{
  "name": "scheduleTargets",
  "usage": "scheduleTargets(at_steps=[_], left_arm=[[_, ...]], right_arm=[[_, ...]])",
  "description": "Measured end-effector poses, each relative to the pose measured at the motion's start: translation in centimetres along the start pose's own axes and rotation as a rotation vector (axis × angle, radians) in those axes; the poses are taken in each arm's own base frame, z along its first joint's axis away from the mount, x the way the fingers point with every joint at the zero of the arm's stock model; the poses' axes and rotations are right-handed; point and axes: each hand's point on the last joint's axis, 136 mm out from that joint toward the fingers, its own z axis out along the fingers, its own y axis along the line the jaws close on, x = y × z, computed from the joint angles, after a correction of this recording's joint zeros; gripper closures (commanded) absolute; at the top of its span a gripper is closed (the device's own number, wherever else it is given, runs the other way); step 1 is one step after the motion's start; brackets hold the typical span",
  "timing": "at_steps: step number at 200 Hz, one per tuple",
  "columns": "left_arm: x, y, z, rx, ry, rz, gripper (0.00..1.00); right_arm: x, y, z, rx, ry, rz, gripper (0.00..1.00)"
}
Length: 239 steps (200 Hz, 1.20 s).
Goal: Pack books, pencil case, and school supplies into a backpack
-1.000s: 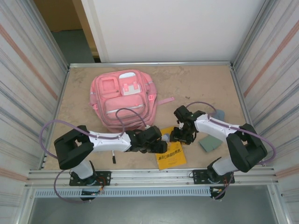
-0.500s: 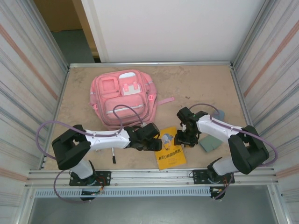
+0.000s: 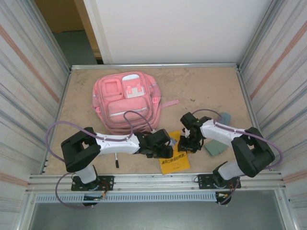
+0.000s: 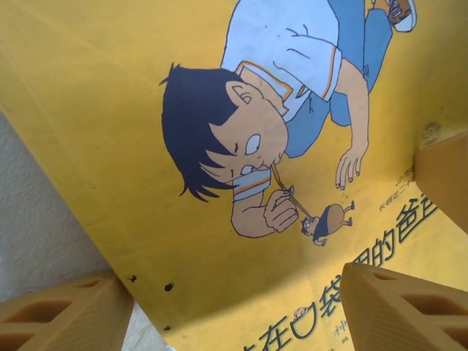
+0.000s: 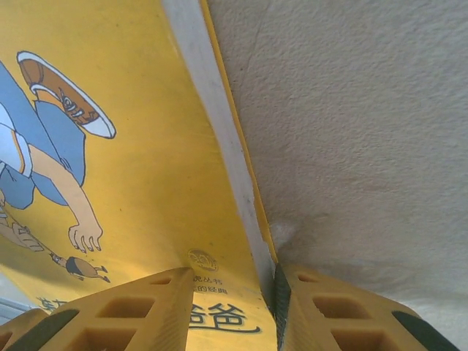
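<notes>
Your right claw (image 5: pixel 268 301) is narrow, part open around the yellow paperback's far-right edge, likely to tip that edge up off the counter (image 3: pixel 206 91). Your left claw (image 4: pixel 230 311) stands wide over the cover's other side, holding nothing, probably ready to take it. The book lies cover-up between both claws, its long axis running from them toward the counter's near edge.

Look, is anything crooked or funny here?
Yes. The yellow book lies crooked near the front of the table, and the right gripper is part open around one edge, which looks lifted off the table.
</notes>
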Motion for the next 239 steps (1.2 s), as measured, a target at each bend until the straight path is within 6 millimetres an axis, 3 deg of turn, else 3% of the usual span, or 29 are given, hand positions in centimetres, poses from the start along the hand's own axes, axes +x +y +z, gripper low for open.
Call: scheduleTargets(at_steps=[60, 127, 190, 239], left_arm=[[-1.1, 0.0, -0.8, 0.015, -0.002, -0.031, 0.29], [-3.0, -0.6, -3.8, 0.115, -0.099, -0.073, 0.42], [-3.0, 2.3, -2.2, 0.113, -0.129, -0.116, 0.68], [-3.2, 2.7, -1.9, 0.129, -0.145, -0.088, 0.73]], right_arm=[[0.5, 0.2, 0.2, -0.108, 0.007, 0.038, 0.67], [0.5, 0.7, 0.3, -0.163, 0.031, 0.068, 0.68], [0.4, 1.1, 0.4, -0.2, 0.063, 0.092, 0.68], [0.4, 1.0, 0.4, -0.229, 0.071, 0.113, 0.69]])
